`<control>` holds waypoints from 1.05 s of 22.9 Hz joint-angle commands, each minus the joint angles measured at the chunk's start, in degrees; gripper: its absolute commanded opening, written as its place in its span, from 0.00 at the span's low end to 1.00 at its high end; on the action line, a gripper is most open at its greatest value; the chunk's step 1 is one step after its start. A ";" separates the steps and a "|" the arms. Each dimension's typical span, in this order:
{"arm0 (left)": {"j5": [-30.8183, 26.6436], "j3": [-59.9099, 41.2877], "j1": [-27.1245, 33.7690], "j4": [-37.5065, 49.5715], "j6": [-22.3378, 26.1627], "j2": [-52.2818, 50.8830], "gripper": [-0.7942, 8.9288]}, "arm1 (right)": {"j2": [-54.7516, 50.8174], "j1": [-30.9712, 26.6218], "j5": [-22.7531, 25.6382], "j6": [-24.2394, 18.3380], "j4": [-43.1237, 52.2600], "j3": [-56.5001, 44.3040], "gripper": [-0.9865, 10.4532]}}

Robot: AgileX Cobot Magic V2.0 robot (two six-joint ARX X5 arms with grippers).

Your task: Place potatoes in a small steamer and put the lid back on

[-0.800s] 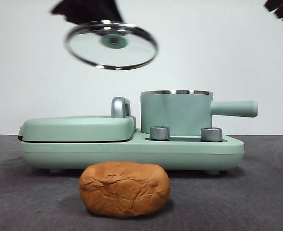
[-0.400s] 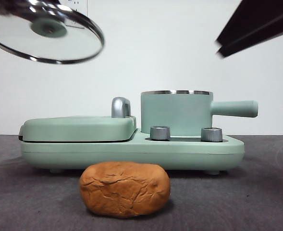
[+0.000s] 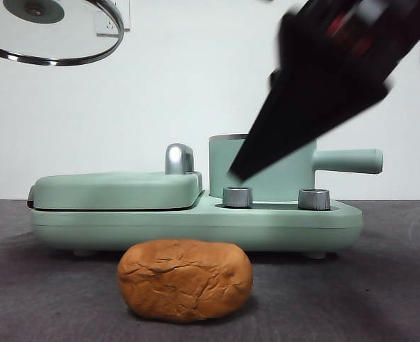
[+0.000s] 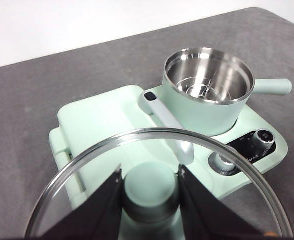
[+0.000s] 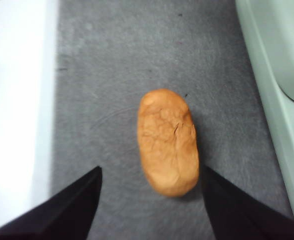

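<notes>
The potato [image 3: 185,280], an orange-brown cracked lump, lies on the grey table in front of the appliance. In the right wrist view the potato [image 5: 166,140] sits below and between the spread jaws of my right gripper [image 5: 151,172], which is open and apart from it. In the front view that right gripper [image 3: 242,171] slants down from the upper right, covering part of the mint-green steamer [image 3: 220,160]. The steamer [image 4: 209,82] stands open, its steel inside bare. My left gripper [image 4: 150,187] is shut on the knob of the glass lid [image 4: 226,160], and the lid [image 3: 49,32] hangs high at the left.
A flat mint-green griddle [image 3: 117,189] with a chrome handle [image 3: 179,158] sits beside the steamer on a shared base [image 3: 195,228]. Two steel dials [image 3: 237,197] face the front. The steamer's side handle [image 3: 349,160] sticks out to the right.
The lid has moved further up and to the left, half out of the front view. The right arm has swung down from the top right corner to in front of the steamer.
</notes>
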 commanded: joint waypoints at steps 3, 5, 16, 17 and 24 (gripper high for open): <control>-0.17 0.94 0.24 0.48 -0.59 0.07 0.09 | 6.49 2.16 1.33 -0.66 4.98 1.05 0.41; -0.20 0.94 0.24 0.57 -0.59 0.07 0.09 | 8.41 2.60 1.36 -0.66 6.73 1.05 0.41; -0.61 0.94 0.24 0.61 -0.57 -0.22 0.09 | 16.17 3.61 3.52 -0.61 11.67 1.05 0.41; -0.61 0.94 0.24 0.61 -0.57 -0.22 0.09 | 16.61 3.61 3.82 -0.42 11.63 1.05 0.41; -0.61 0.94 0.24 0.76 -0.55 -0.22 0.09 | 12.17 3.17 3.96 10.80 10.40 1.40 0.27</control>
